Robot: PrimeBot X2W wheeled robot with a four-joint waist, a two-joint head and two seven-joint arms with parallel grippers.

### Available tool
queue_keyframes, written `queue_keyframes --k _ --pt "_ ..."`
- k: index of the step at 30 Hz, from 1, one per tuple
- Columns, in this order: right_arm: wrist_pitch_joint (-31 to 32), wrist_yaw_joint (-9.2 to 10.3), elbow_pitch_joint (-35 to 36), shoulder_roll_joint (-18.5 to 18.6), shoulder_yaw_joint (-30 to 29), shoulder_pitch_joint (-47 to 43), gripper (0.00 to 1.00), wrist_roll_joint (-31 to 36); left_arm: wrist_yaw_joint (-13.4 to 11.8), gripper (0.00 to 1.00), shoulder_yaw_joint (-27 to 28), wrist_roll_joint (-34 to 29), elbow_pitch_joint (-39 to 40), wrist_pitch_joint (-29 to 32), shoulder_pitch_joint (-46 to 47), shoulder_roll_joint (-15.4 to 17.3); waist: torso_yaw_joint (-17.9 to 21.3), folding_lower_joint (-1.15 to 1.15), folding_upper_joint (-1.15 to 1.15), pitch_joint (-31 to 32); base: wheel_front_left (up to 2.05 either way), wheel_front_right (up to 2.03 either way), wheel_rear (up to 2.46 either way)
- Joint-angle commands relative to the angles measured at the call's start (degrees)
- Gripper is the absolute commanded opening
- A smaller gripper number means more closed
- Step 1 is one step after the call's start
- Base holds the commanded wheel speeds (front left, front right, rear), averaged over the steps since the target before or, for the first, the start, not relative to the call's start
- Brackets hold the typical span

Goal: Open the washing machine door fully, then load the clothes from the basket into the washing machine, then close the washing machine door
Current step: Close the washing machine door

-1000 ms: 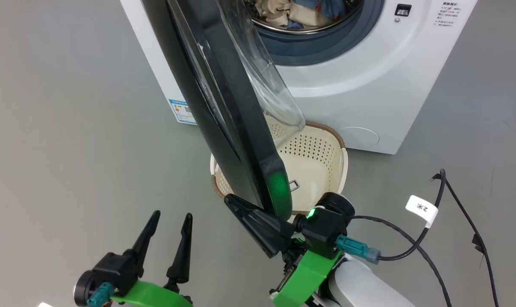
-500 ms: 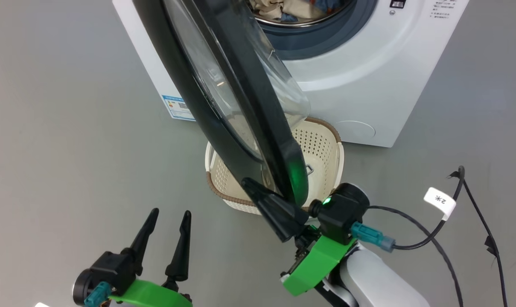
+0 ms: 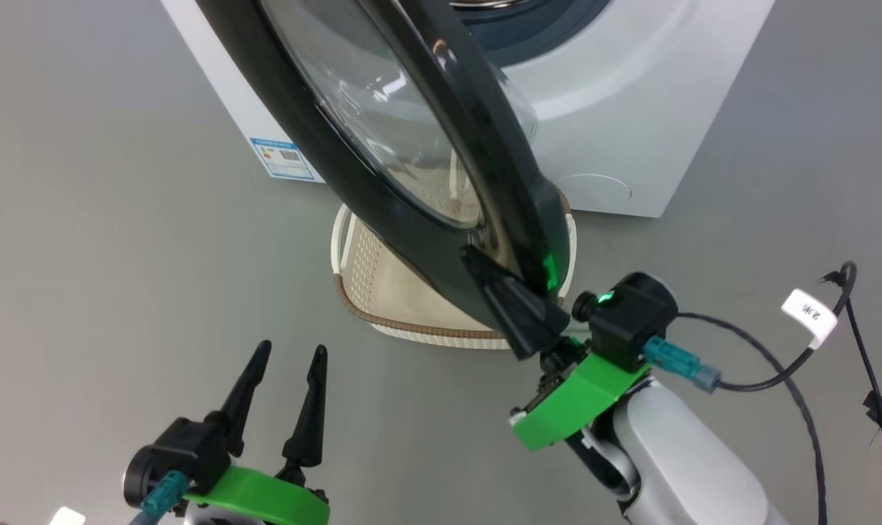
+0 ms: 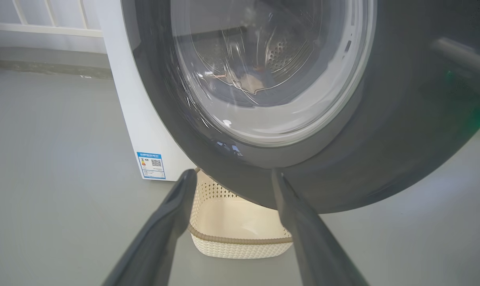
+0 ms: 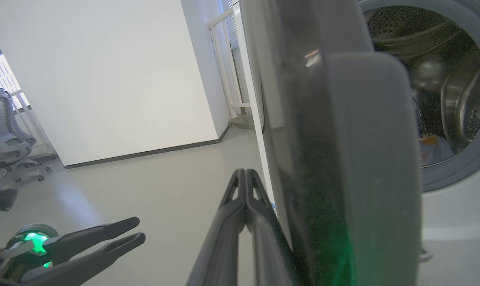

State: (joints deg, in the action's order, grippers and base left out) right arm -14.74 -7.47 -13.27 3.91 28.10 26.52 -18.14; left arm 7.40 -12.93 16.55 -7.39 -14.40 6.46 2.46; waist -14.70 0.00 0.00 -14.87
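Door rim (image 3: 368, 193) nearer machine (image 3: 630, 109) now

door (image 3: 382, 124): glossy black rim, clear glass | basket (image 3: 382, 292): cream, perforated, brown woven rim | washing machine (image 3: 630, 109): white, blue label (image 3: 281, 157) | floor (image 3: 120, 255): grey

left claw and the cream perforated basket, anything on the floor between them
Bare grey floor lies between the left claw and the cream-white perforated plastic basket, in the head view.

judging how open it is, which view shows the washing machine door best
Left wrist view: the washing machine door faces it, rim and glass clear. Head view sees it slanted from above; right wrist view, its edge close up.
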Motion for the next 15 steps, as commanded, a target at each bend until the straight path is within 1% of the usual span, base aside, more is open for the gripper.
queue_keyframes --k 1,15 --pt "-0.26 -0.02 1.7 -1.03 -0.15 1.81 0.0 0.36 0.09 1.0 1.91 0.46 1.65 -0.6 1.98 0.43 0.49 0.0 0.0 -0.7 0.0 0.0 0.0" --pt "-0.26 -0.02 3.16 -1.03 -6.74 6.64 0.0 2.37 0.09 1.0 2.34 -0.28 2.45 -0.6 3.72 0.42 2.49 0.0 0.0 -5.61 0.0 0.0 0.0"
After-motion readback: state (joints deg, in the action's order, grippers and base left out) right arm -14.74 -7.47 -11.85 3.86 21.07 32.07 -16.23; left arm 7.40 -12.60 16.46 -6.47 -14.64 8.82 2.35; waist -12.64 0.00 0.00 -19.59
